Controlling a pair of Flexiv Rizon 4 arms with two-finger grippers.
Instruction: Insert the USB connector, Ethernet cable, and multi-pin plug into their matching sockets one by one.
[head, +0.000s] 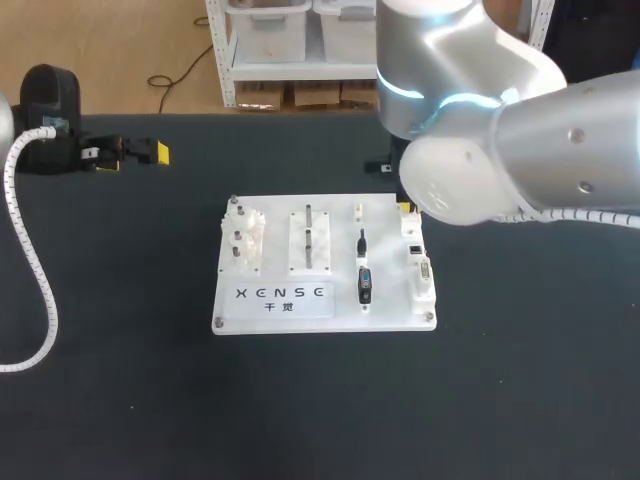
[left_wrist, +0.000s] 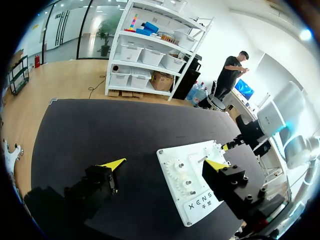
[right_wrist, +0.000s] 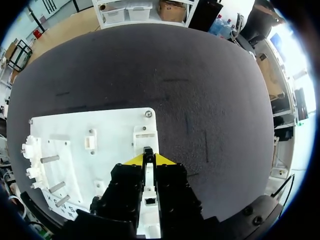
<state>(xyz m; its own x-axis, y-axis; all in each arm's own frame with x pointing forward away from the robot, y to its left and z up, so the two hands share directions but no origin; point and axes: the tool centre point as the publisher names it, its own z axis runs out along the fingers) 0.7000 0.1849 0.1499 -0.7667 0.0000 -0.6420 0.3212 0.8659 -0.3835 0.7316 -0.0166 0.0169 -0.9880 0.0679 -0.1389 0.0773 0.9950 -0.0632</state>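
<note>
At the board's (head: 392, 285) far right corner a black plug (right_wrist: 148, 151) was pinched in the right gripper (right_wrist: 148, 160). Insertion was judged in hand, release at the socket (right_wrist: 145, 135) being needed next. Far left of the board, the left gripper (left_wrist: 166, 163) was spread wide, empty.

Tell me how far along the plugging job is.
Nothing looks plugged in yet: the black connector lies on the board. In hand: the right gripper seems to hold a small dark plug by the sockets. The left gripper is open, off the board. Two insertions remain after this one.
</note>
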